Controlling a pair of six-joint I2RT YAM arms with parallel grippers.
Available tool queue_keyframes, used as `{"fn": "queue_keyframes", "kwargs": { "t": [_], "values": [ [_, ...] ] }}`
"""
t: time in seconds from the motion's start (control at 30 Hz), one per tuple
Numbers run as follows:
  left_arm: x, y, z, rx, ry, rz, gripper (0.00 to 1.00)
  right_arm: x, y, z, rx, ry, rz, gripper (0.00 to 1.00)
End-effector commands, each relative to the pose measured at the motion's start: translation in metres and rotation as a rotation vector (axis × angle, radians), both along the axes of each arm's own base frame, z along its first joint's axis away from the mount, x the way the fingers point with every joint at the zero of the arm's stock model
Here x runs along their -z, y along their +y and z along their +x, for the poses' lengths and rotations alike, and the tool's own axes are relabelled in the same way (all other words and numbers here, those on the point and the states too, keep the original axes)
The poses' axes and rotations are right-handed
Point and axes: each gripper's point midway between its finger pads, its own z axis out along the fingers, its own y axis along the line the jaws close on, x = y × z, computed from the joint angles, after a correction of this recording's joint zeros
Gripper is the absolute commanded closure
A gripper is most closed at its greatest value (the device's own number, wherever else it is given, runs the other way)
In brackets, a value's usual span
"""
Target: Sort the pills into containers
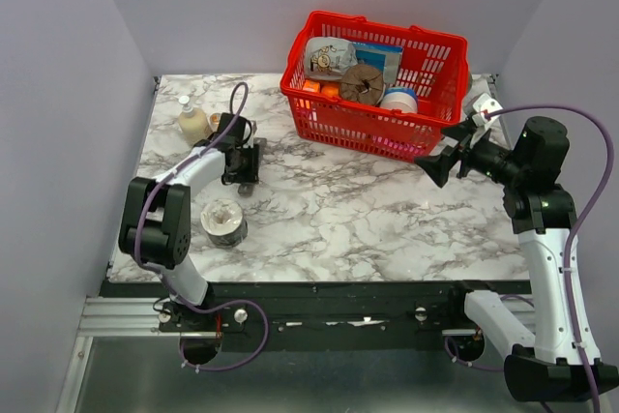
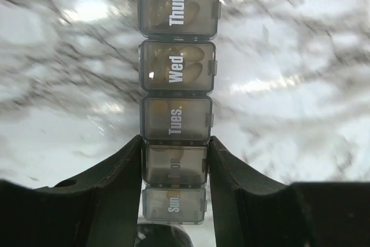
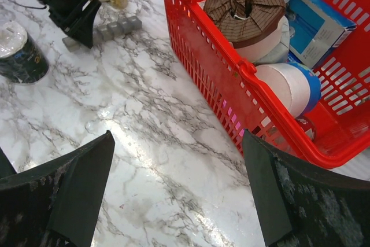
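The containers (image 2: 176,79), a grey day-labelled strip with its lids down, lie at ten o'clock on the tabletop (image 1: 338,229). The left claw (image 2: 176,143) grips the strip at its Monday cell, fingers touching both sides. The right claw (image 3: 177,137) hangs spread wide by the basket (image 1: 372,128) at one o'clock. This looks like securing the strip. Next it needs moving to the front middle of the table and letting go.
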Motion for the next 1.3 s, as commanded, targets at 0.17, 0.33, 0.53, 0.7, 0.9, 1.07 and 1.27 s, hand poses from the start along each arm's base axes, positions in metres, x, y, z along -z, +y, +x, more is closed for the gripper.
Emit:
{"fn": "queue_keyframes", "kwargs": {
  "t": [0.17, 0.33, 0.53, 0.7, 0.9, 1.07, 1.27],
  "values": [
    [-0.028, -0.083, -0.068, 0.262, -0.024, -0.147, 0.69, -0.018, 0.004, -0.012, -0.042, -0.065, -0.011, 0.0],
    [-0.029, -0.112, -0.101, 0.511, -0.033, -0.113, 0.69, -0.013, 0.007, -0.022, -0.091, -0.075, -0.041, 0.0],
    [-0.032, -0.156, -0.139, 0.969, -0.169, -0.004, 0.7, 0.033, 0.025, -0.061, -0.378, -0.1, -0.166, 0.0],
    [-0.013, -0.185, -0.172, 1.253, -0.198, 0.049, 0.7, 0.102, 0.024, -0.097, -0.654, -0.265, -0.402, 0.0],
    [0.009, -0.202, -0.18, 1.388, -0.172, 0.123, 0.69, 0.152, 0.016, -0.093, -0.692, -0.232, -0.479, 0.0],
    [0.019, -0.21, -0.173, 1.407, -0.173, 0.163, 0.64, 0.166, 0.018, -0.091, -0.73, -0.25, -0.49, 0.0],
    [0.015, -0.215, -0.166, 1.347, -0.224, 0.149, 0.31, 0.204, 0.021, -0.091, -0.787, -0.246, -0.567, 0.0]
  ]
}}
